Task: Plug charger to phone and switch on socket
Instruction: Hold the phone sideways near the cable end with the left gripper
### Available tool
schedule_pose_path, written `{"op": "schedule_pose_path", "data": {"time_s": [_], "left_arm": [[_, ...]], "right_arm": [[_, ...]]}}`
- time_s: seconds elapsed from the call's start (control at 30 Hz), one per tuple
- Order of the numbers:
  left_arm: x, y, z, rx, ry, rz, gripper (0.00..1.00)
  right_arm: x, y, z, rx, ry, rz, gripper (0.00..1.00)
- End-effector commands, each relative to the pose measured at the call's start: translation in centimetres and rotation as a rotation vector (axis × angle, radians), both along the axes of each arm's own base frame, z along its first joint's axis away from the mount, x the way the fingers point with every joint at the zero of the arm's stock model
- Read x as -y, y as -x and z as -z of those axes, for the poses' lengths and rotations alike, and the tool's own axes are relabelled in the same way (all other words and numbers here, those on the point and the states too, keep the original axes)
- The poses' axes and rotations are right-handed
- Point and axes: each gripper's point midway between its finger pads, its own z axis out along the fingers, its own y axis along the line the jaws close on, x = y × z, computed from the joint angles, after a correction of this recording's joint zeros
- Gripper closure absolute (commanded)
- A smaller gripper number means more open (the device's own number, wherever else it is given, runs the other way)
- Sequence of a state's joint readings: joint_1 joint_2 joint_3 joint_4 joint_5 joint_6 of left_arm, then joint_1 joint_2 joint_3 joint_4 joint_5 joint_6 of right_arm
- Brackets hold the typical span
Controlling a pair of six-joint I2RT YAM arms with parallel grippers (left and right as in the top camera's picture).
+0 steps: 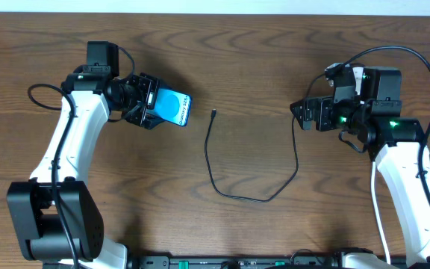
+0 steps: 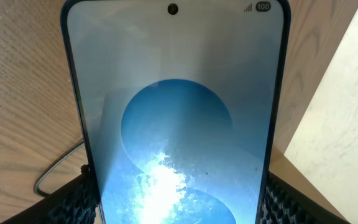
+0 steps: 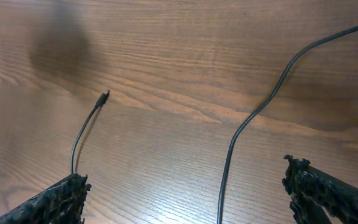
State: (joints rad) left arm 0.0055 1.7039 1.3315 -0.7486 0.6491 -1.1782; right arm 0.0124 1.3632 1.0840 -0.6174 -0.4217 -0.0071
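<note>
Blue-screened, the phone (image 1: 176, 109) sits clamped in the left gripper (image 1: 152, 108), the plug tip (image 1: 213, 113) of the charger (image 1: 234, 196) lying near the phone on the table (image 1: 275, 45), so the right gripper (image 1: 303, 113), jaws apart and empty, should pinch close behind that tip.

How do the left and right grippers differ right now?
The left gripper grips the phone by its edges; the right gripper holds nothing. The left jaws are set around the phone; the right jaws stand wide open above the charger. Both face the middle of the table.
</note>
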Motion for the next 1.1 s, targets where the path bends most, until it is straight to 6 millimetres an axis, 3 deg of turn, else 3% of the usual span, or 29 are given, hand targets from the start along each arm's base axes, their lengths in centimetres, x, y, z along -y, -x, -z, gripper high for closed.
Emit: {"op": "schedule_pose_path", "data": {"time_s": [0.0,1.07], "left_arm": [[0.16,-0.38,-1.36,0.035,0.020,0.009,0.44],[0.17,-0.25,-1.31,0.028,0.021,0.009,0.44]], "right_arm": [[-0.28,-0.29,-0.65,0.008,-0.007,0.002,0.01],[-0.28,-0.29,-0.65,0.008,-0.007,0.002,0.01]]}}
